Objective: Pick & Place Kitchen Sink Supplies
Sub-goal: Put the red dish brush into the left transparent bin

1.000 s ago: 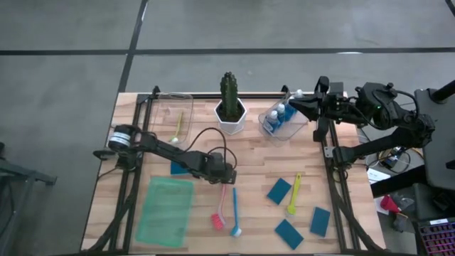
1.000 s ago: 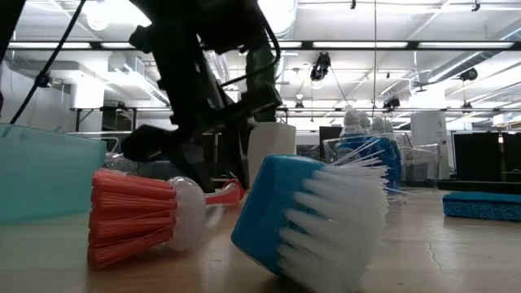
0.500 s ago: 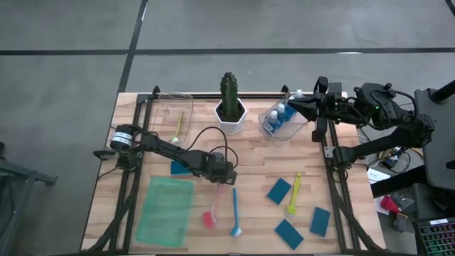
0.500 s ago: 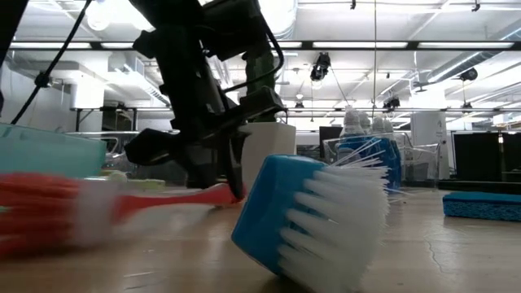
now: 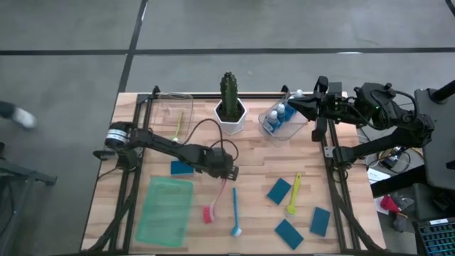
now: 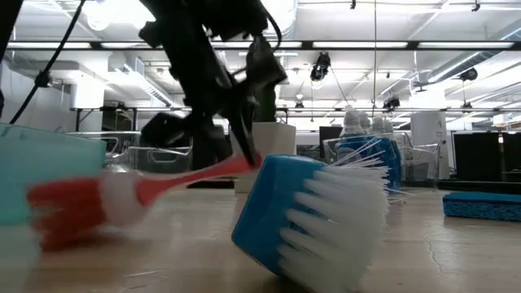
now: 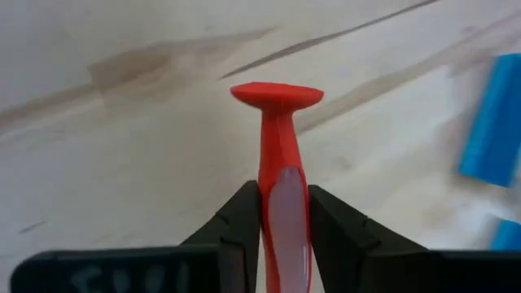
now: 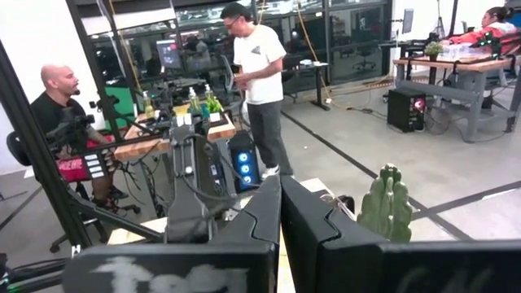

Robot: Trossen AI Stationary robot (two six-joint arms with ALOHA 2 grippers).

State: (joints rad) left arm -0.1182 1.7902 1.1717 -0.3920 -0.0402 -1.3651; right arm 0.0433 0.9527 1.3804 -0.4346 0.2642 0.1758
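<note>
My left gripper (image 5: 227,172) is at mid-table, shut on the pink brush (image 5: 215,198), whose head (image 5: 207,212) points at the near edge. The blue brush (image 5: 234,210) lies just right of it; its head (image 6: 309,220) fills the low view. The yellow brush (image 5: 293,193) lies flat on the right. The lime brush (image 5: 178,126) lies in a clear bin. Blue bottles (image 5: 282,117) stand in a second clear bin. Teal sponges lie flat (image 5: 181,168), (image 5: 279,190), (image 5: 288,233). My right gripper (image 5: 293,102) is shut beside the bottle bin. My left gripper pinches the pink brush's handle near its free end (image 7: 278,191) between its two fingers (image 7: 240,220). It comes from above and slants down, in line with the handle. The handle end is raised (image 6: 232,167). The brush slopes down to its head (image 6: 73,207), low at the table.
A cactus in a white pot (image 5: 229,103) stands at the far middle between the two clear bins. The translucent green tray (image 5: 166,208) lies at the near left, beside the pink brush head. A fourth sponge (image 5: 320,221) lies near right. People stand in the room beyond.
My left gripper has risen a little and edged toward the far edge with the pink brush handle. The handle end has lifted off the table. The brush head has slid toward the table's left, away from the blue brush. The right arm has kept still.
</note>
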